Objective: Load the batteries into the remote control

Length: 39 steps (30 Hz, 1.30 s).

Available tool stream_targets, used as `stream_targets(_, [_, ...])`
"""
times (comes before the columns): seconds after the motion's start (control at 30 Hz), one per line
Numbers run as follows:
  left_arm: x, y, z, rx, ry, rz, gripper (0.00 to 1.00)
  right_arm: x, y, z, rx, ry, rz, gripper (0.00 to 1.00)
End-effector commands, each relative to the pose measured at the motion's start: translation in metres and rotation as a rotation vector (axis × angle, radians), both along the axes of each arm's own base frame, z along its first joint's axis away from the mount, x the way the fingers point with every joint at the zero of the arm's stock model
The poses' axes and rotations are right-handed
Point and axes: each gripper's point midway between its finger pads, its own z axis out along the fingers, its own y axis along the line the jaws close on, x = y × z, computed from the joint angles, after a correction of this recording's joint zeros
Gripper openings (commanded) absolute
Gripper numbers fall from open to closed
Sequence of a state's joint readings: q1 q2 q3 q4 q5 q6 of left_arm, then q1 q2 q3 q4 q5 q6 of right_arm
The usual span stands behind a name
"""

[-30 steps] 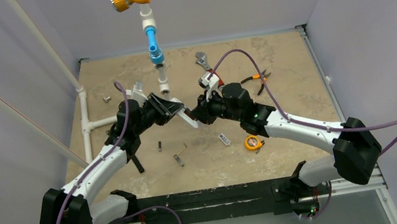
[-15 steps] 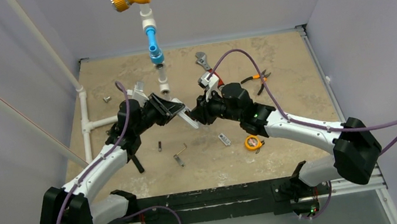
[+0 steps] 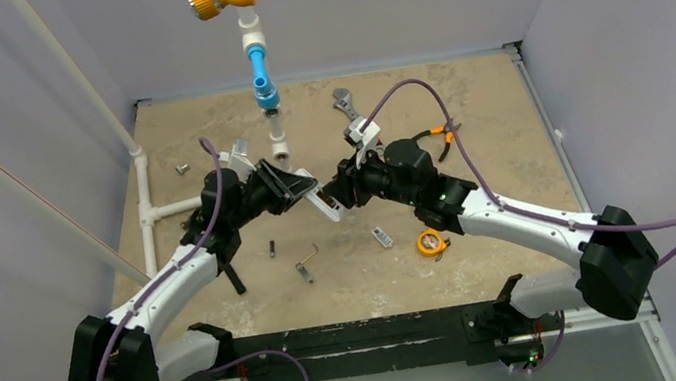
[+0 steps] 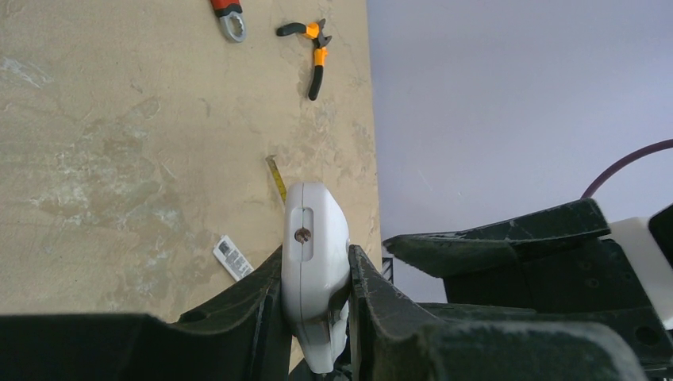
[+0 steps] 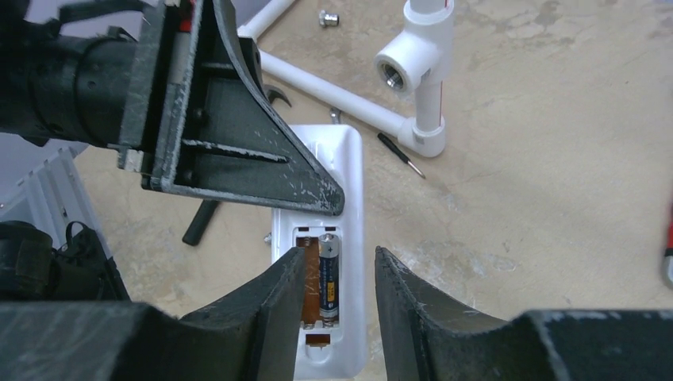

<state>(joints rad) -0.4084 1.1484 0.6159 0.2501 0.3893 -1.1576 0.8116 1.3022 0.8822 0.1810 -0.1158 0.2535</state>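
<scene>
Wrench lay flat; pliers right of wrench; tape measure nearer than wrench; white pipe tee well left of wrench.

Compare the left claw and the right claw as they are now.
The left claw is shut on the remote control, clamping its sides; the right claw is open and holds nothing. The left claw presents the remote control; the right claw faces its open battery bay, where one battery sits. Both are black and two-fingered.

One remote control with one battery I can count in it, a second unclear. On the surface — one wrench, one pliers, one tape measure.
</scene>
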Motion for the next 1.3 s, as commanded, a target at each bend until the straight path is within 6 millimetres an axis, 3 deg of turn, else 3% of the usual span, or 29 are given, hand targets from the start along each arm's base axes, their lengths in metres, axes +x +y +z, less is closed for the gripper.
stream_targets(0.0, [0.001, -0.011, 0.027, -0.025, -0.113, -0.07, 0.0, 0.003, -0.006, 0.049, 0.083, -0.128, -0.032, 0.39])
stream_targets(0.17, [-0.007, -0.019, 0.026, -0.016, -0.155, -0.162, 0.0, -0.003, -0.012, 0.056, 0.084, -0.164, -0.021, 0.41])
stream_targets(0.4, [-0.026, -0.03, 0.021, 0.004, -0.19, -0.332, 0.0, -0.01, -0.024, 0.048, 0.015, -0.222, 0.003, 0.42])
stream_targets(0.57, [-0.04, -0.031, 0.013, 0.034, -0.176, -0.418, 0.0, -0.042, -0.02, 0.044, -0.07, -0.467, 0.26, 0.47])
stream_targets(0.73, [-0.047, -0.033, 0.013, 0.037, -0.191, -0.467, 0.0, -0.049, -0.028, 0.035, -0.101, -0.599, 0.291, 0.52])
stream_targets(0.83, [-0.05, -0.036, 0.012, 0.047, -0.194, -0.485, 0.0, -0.051, -0.029, 0.034, -0.102, -0.637, 0.304, 0.52])
stream_targets(1.13, [-0.061, -0.046, 0.009, 0.048, -0.19, -0.549, 0.0, -0.086, -0.024, 0.024, -0.08, -0.788, 0.507, 0.46])
stream_targets(1.27, [-0.062, -0.047, 0.009, 0.048, -0.191, -0.555, 0.0, -0.097, -0.024, 0.024, -0.056, -0.834, 0.544, 0.4])
